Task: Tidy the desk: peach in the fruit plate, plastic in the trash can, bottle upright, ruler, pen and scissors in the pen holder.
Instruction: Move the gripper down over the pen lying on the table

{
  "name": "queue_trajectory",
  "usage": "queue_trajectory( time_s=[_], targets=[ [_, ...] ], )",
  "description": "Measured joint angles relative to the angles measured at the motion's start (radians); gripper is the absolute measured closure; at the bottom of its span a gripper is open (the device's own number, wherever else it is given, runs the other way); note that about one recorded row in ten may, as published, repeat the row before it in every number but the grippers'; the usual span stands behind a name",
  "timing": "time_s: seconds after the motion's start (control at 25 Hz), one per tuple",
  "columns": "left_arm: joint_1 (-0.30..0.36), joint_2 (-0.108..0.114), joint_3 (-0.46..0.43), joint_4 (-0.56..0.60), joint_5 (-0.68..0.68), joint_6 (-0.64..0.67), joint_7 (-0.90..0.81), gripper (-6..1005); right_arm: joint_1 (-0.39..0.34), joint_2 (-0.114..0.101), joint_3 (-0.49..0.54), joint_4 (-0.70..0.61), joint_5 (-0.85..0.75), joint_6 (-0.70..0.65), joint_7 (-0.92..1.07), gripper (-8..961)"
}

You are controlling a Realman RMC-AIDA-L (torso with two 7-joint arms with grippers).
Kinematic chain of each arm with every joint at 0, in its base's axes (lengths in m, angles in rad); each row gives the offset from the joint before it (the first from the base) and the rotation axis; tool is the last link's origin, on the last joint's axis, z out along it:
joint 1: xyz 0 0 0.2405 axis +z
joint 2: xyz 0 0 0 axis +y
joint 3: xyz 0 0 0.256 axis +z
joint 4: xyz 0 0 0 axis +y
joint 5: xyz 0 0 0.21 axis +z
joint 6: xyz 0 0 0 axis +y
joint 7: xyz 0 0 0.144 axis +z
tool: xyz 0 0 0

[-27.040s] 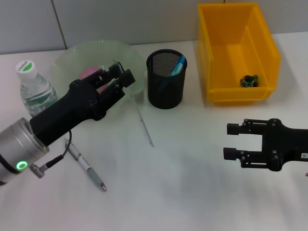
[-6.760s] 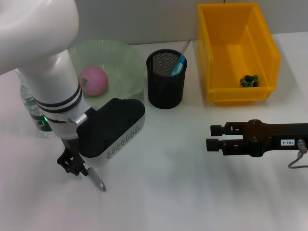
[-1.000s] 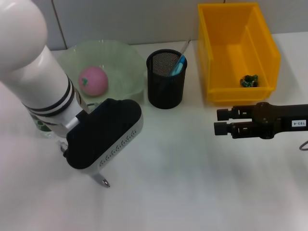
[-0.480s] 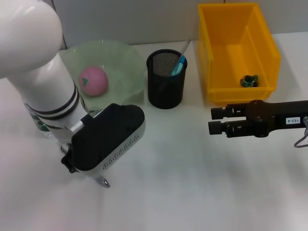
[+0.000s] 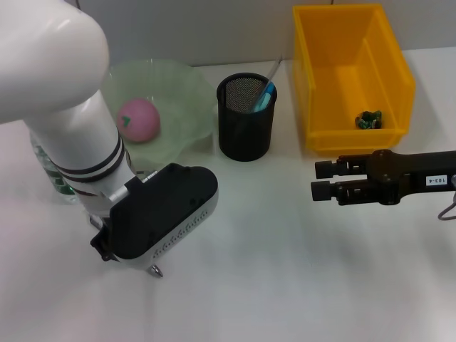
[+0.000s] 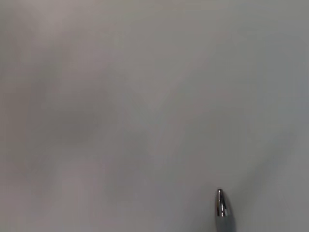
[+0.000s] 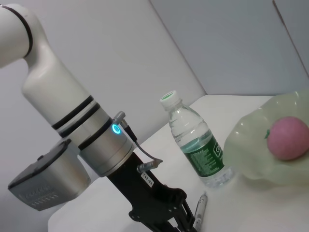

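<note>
Pen (image 5: 152,270), slim and silver-tipped, lies just below our left claw (image 7: 186,223), its grip unclear. We should close squarely mid-barrel, then lift straight off the white tabletop (image 5: 285,271).

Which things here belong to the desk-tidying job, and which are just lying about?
Job:
peach in the fruit plate
scissors and ruler in the pen holder
plastic in the trash can
bottle, upright
pen on the desk, by the left gripper
right gripper, near the trash can

Lying about:
nothing stray; only the grey wall behind
</note>
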Motion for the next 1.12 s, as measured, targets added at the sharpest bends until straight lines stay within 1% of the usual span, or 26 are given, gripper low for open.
queue_trajectory(
  time_s=[0.64, 1.12],
  targets=[
    [-0.037, -0.019, 0.008, -0.084, -0.001, -0.015, -0.034, 711, 0.014, -0.004, -0.002, -0.001, -0.002, -0.003, 0.000, 238],
    [-0.043, -0.024, 0.002, -0.120, -0.002, -0.024, -0.052, 712, 0.023, -0.004, -0.002, -0.032, -0.002, -0.016, 0.026, 238]
  ],
)
